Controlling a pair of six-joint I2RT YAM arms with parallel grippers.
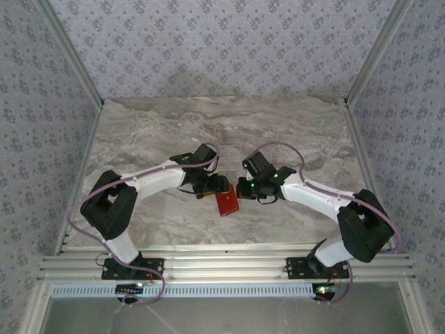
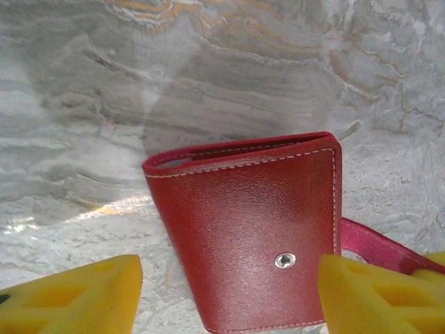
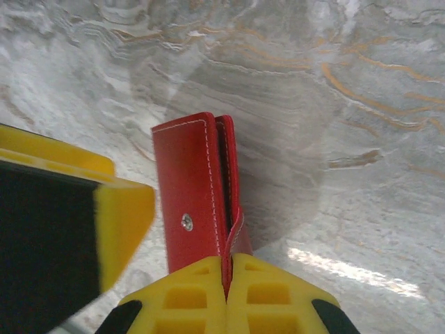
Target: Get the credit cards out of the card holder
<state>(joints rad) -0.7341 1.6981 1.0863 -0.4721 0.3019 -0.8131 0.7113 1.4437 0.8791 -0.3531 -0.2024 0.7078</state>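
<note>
Inwards bent, right pincer (image 3: 227, 278) clenches the card holder (image 3: 191, 181); left pincer (image 2: 229, 296) hangs released.

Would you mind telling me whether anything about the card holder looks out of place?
Only the card holder: its snap tab is unfastened and sticks out sideways, pinched in the right jaws.

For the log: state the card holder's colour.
The card holder is red with pale stitching; best in left wrist view.
</note>
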